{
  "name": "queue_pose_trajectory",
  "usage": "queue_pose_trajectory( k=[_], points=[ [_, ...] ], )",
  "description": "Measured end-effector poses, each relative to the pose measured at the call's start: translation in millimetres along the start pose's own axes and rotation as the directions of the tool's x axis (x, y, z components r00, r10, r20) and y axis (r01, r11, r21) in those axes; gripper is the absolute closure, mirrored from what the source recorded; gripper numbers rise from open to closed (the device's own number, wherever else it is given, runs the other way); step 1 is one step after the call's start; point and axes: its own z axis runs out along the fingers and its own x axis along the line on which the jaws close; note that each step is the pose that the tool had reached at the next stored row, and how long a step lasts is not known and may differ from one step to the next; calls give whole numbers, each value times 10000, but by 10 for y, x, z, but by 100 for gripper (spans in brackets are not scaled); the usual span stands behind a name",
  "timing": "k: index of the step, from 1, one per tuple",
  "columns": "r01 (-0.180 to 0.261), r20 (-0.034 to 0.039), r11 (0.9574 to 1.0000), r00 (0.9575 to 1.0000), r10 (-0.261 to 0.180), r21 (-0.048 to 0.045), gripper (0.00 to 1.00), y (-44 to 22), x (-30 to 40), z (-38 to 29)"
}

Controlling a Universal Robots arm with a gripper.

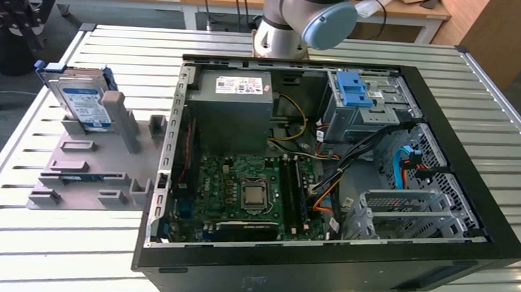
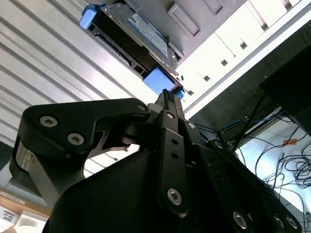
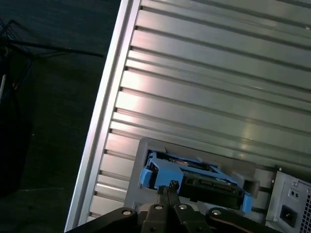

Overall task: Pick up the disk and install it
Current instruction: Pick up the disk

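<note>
The disk (image 1: 80,98), silver with a white and blue label and blue side rails, stands on edge in a grey holder (image 1: 92,171) on the table, at the exterior view's left. Both wrist views show it some way beyond my fingertips: edge-on with a blue rail end in the first wrist view (image 3: 194,180), label side visible in the second wrist view (image 2: 141,34). My gripper (image 3: 167,188) (image 2: 167,94) is shut, its two black fingers pressed together with nothing between them. It is apart from the disk, with its tips in line with the disk's blue rail end.
An open computer case (image 1: 181,116) lies on the slatted metal table (image 1: 115,54) beside the holder. Inside are a grey power-supply box (image 1: 231,98), a motherboard (image 1: 250,185) and a metal drive cage with a blue latch (image 1: 351,90). The table's edge (image 3: 104,111) drops to dark floor.
</note>
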Motion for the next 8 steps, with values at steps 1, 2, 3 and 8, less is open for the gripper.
queue_pose_trajectory(
  k=[1, 2, 3, 8],
  points=[
    [179, -6, 9998, 9998, -179, 0, 89, 0, 0, 0],
    [356, -12, 9994, 9994, -356, -1, 89, 0, 0, 0],
    [536, -18, 9986, 9986, -536, -2, 89, 0, 0, 1],
    [1378, -45, 9905, 9904, -1378, -7, 89, 0, 0, 5]
  ],
)
